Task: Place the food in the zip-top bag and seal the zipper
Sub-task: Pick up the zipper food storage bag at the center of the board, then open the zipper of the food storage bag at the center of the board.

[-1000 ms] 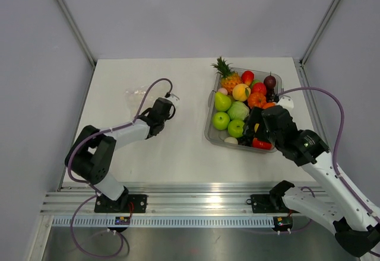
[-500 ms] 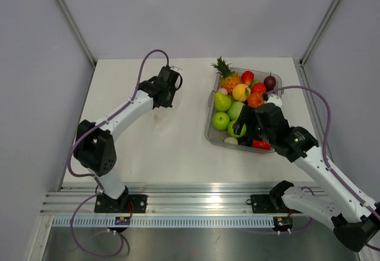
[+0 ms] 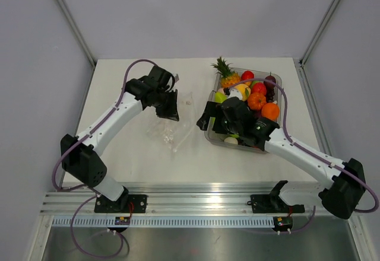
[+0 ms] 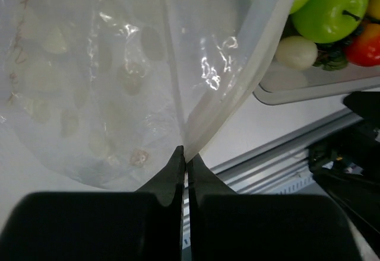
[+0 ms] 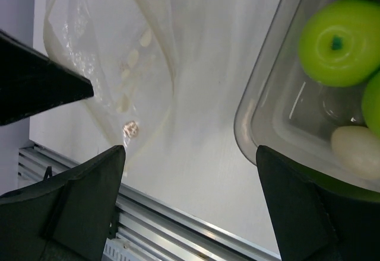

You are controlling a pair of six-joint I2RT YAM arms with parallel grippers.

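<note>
Obs.: my left pincer [image 4: 183, 157] has shut since a second ago and now pinches a film edge of the zip-top bag [image 3: 172, 126]. That arm has swung from the left of the table [image 3: 130, 154] toward the middle, and the bag has come with it. It now sits draped between my left pincer and the tray [image 3: 208, 131], no longer flat at far left.

My right pincer [image 5: 190, 151] has left the near right of the tray for its left rim. Its jaws stand wide, holding nothing, and it faces the bag.

Reading: the bag is being presented for opening. No food [image 3: 256, 99] is inside yet; all of it is in the tray.

Materials:
- Bag: thin, clear, crinkled film with bright glare and faint printed spots; limp.
- Zipper [image 4: 237, 77]: a thicker, milky strip, straight, rising from my grip.
- Tray: rigid clear plastic with rounded corners.
- Green apple [image 5: 341, 41]: smooth, glossy, round.

Whether the mouth is open, I cannot tell.
</note>
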